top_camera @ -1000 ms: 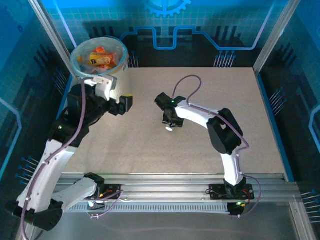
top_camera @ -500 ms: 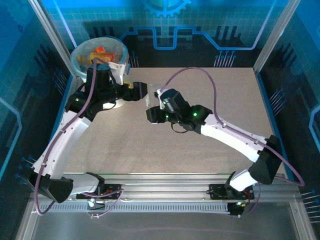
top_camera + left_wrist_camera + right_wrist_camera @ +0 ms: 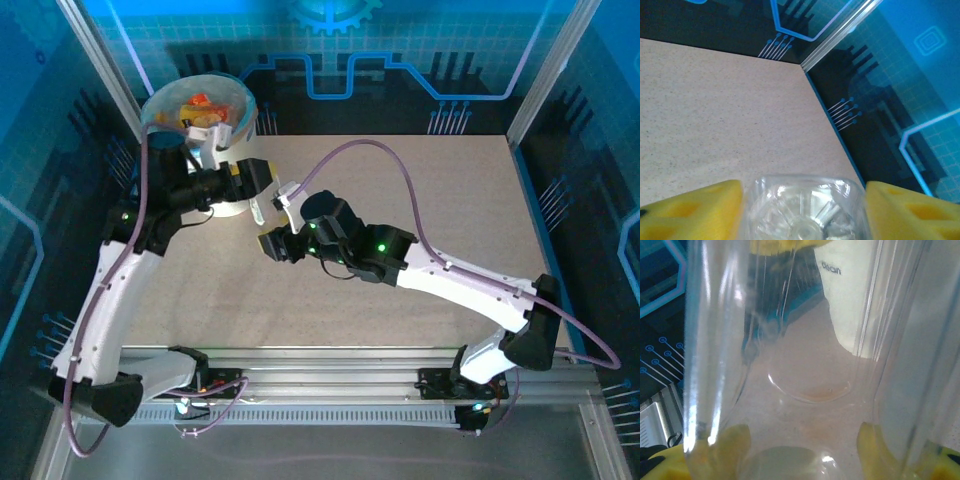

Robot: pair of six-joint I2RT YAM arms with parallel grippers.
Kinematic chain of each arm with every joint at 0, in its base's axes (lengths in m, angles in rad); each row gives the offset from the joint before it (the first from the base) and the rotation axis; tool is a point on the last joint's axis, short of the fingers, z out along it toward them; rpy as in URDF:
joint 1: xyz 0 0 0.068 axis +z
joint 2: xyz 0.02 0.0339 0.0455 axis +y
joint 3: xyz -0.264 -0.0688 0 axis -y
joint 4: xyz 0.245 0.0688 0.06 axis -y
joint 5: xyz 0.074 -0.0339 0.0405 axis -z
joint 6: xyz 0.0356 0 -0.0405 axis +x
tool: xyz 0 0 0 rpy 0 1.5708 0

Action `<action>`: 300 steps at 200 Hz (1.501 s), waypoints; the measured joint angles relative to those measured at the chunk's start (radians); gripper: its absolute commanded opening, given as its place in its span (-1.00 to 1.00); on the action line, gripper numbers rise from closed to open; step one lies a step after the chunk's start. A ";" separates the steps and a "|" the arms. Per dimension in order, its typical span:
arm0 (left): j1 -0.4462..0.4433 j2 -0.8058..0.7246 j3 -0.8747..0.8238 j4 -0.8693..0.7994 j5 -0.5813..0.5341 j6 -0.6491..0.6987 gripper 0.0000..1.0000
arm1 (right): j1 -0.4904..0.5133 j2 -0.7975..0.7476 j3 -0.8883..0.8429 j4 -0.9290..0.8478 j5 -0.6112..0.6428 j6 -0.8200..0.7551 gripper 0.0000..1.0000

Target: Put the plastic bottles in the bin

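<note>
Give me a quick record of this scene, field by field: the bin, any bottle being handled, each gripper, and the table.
bin: tall white bin at the far left corner, lined with a bag
in the bin: crumpled red and yellow wrappers
in hand: one clear bottle, held above the table just in front of the bin
left gripper: yellow pads on either side of the bottle's base
right gripper: closed on the other end of the same bottle
table: beige, speckled
</note>
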 measured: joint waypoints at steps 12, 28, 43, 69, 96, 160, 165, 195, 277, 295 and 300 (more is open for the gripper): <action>0.006 -0.015 0.000 0.009 0.000 -0.003 0.14 | 0.006 0.000 0.015 -0.001 0.007 -0.010 0.05; 0.009 -0.029 0.000 0.024 -0.005 -0.013 0.14 | 0.011 0.004 0.036 -0.009 0.012 -0.024 0.38; 0.018 -0.034 0.000 0.028 -0.020 -0.016 0.14 | 0.011 0.017 0.072 -0.021 0.033 -0.034 0.75; 0.065 -0.030 0.017 0.029 -0.085 -0.018 0.14 | 0.005 0.047 0.177 -0.037 0.085 -0.054 1.00; 0.168 0.030 0.113 0.067 -0.169 -0.040 0.13 | 0.002 0.068 0.279 -0.063 0.169 -0.074 1.00; 0.398 0.303 0.224 0.361 -0.324 -0.285 0.02 | -0.084 0.071 0.270 -0.095 0.255 -0.084 1.00; 0.413 0.328 0.224 0.376 -0.337 -0.309 0.02 | -0.092 0.071 0.266 -0.096 0.255 -0.084 1.00; 0.465 0.459 0.217 0.421 -0.430 -0.414 0.16 | -0.132 0.071 0.227 -0.096 0.251 -0.077 1.00; 0.468 0.468 0.185 0.379 -0.540 -0.313 0.84 | -0.179 0.071 0.156 -0.096 0.205 0.000 1.00; 0.468 0.468 0.243 0.323 -0.560 -0.224 0.77 | -0.179 0.071 0.156 -0.097 0.194 0.006 1.00; 0.468 0.468 0.263 0.307 -0.563 -0.200 0.74 | -0.179 0.071 0.156 -0.097 0.191 0.008 1.00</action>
